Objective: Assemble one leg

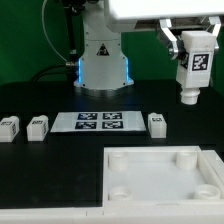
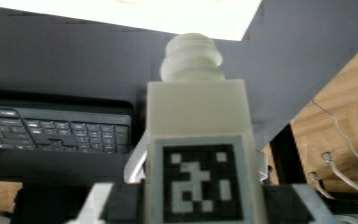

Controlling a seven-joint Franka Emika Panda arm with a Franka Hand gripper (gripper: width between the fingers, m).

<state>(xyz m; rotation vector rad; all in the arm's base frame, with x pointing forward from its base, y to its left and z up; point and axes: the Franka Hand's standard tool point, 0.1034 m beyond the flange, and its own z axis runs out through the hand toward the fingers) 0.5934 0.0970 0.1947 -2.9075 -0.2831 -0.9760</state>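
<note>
My gripper (image 1: 190,52) is shut on a white leg (image 1: 194,68) with a black-and-white tag, held in the air at the exterior view's upper right, above the table. In the wrist view the same leg (image 2: 197,130) fills the middle, its threaded peg end pointing away from the camera, with my dark fingers (image 2: 114,205) pressed on both its sides. Three more legs lie on the black table: two at the exterior view's left (image 1: 9,126) (image 1: 38,126) and one (image 1: 157,123) to the right of the marker board. The large white square panel (image 1: 165,183) with round corner sockets lies at the lower right.
The marker board (image 1: 100,121) lies flat in the middle of the table, in front of the robot base (image 1: 103,60). In the wrist view a black keyboard (image 2: 51,128) lies on the table and a wooden surface with cables (image 2: 336,140) shows beyond it.
</note>
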